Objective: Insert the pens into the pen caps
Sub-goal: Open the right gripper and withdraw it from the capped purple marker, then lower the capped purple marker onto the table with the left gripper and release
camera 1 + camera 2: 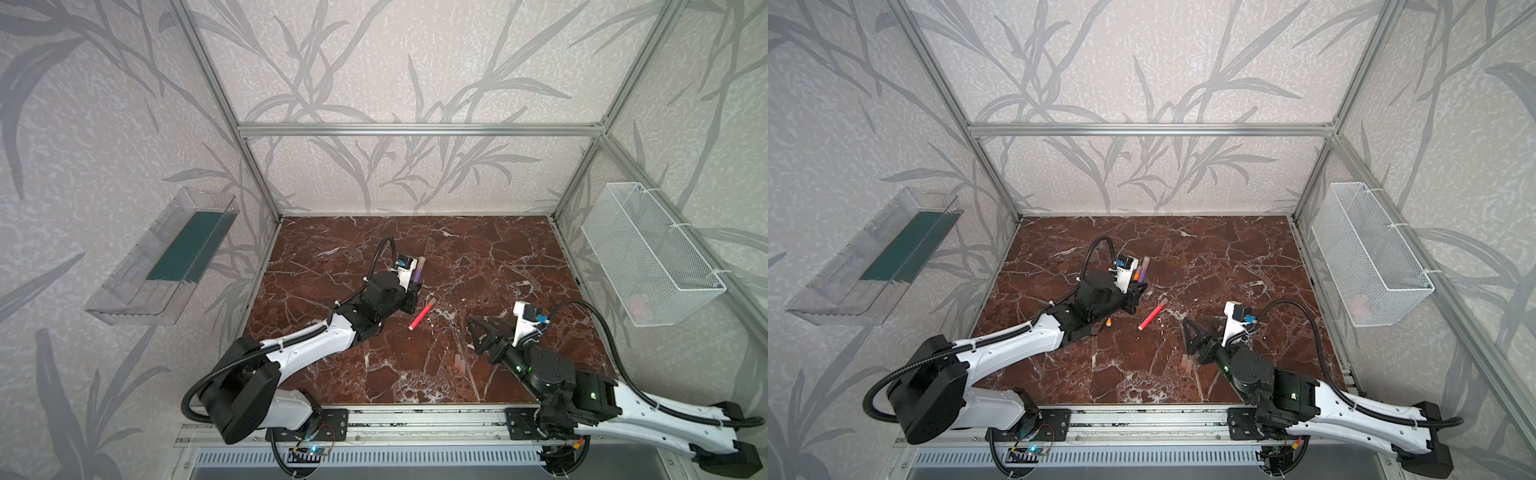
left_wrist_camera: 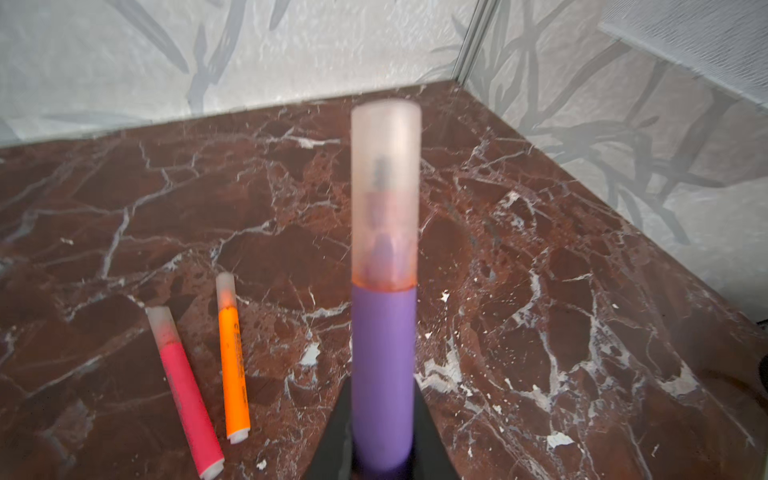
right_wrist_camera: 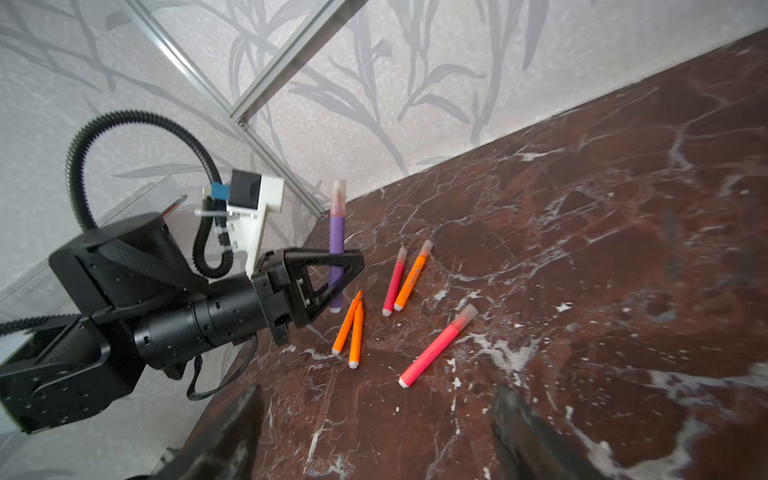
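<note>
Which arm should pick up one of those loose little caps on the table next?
Right, probably. The right gripper is open and empty, with the two loose caps lying close beside it. The left gripper is busy, shut on the capped purple pen, and sits farther from them.

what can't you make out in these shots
Two uncapped orange pens: in both top views the left arm covers nearly all of them.
Loose pen caps: tiny and pale in the top views, outside both wrist views.
Pink thing in the wire basket: blurred behind mesh, unidentifiable.
Right gripper: fingers blurred and cut by the right wrist view's edge.
</note>
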`<state>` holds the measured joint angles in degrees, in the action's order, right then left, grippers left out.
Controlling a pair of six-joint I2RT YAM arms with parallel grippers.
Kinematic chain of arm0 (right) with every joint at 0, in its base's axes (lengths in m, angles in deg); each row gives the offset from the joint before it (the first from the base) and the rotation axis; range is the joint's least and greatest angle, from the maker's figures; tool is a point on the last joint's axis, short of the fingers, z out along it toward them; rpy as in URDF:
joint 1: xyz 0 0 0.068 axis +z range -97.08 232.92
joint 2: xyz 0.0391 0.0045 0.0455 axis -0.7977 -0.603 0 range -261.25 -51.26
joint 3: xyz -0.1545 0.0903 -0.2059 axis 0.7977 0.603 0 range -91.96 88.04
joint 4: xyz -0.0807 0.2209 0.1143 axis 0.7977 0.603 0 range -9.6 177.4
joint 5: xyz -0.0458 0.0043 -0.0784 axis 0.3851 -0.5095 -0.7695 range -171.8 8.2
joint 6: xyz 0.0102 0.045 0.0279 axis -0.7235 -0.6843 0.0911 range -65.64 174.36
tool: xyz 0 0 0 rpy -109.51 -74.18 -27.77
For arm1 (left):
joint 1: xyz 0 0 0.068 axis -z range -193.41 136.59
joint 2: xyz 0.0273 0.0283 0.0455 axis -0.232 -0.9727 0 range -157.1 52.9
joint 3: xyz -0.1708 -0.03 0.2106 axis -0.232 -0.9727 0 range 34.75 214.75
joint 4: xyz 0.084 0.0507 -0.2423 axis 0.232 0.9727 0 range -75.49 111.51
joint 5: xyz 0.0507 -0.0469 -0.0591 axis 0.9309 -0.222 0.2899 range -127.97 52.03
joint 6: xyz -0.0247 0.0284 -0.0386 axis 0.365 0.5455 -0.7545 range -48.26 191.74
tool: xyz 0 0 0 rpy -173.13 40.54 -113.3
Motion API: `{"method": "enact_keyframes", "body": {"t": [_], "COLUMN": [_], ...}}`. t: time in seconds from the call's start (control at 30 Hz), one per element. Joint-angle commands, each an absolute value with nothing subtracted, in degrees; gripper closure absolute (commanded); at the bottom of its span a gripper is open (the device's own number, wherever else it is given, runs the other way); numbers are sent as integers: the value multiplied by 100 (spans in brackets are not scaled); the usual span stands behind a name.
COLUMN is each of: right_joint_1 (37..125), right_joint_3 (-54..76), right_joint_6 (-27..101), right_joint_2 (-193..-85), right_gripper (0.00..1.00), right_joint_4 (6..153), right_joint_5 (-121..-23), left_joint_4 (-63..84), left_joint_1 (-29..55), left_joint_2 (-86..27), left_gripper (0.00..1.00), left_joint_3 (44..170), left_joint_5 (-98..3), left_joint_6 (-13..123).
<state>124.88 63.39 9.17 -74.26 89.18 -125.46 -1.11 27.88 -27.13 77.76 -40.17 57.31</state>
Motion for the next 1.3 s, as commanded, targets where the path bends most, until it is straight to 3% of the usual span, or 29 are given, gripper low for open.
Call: {"method": "enact_keyframes", "body": {"t": [0.0, 0.23, 0.43, 0.77, 1.0, 1.27], "right_joint_1": [12270, 11890, 11749, 10492, 9949, 9671], "right_joint_3": [6176, 6244, 6411, 6257, 6479, 6423], "right_joint_6": [896, 758, 835, 792, 952, 1006], "right_joint_2": [-6960, -6171, -6241, -7545, -7708, -8244], "right_gripper": [15, 12, 11, 10, 10, 10], "right_joint_4": [10454, 11621, 11561, 11131, 10576, 10259], "right_joint_5": [-13251, -13888, -14093, -12833, -12123, -11748], "left_joint_4": [107, 1030, 1645, 2887, 2859, 3064], "left_joint_1": [2816, 2820, 2818, 2817, 2817, 2816], "left_joint_2": [-3098, -4163, -4744, -5441, -5491, -5726], "left_gripper": [100, 100, 100, 99, 81, 75], "left_joint_3": [8059, 8824, 9231, 10043, 10043, 10339], "left_joint_5": [-3679, -3273, -3089, -2935, -3267, -3274], "left_joint_6": [5491, 5212, 5010, 4738, 4876, 4942]}}
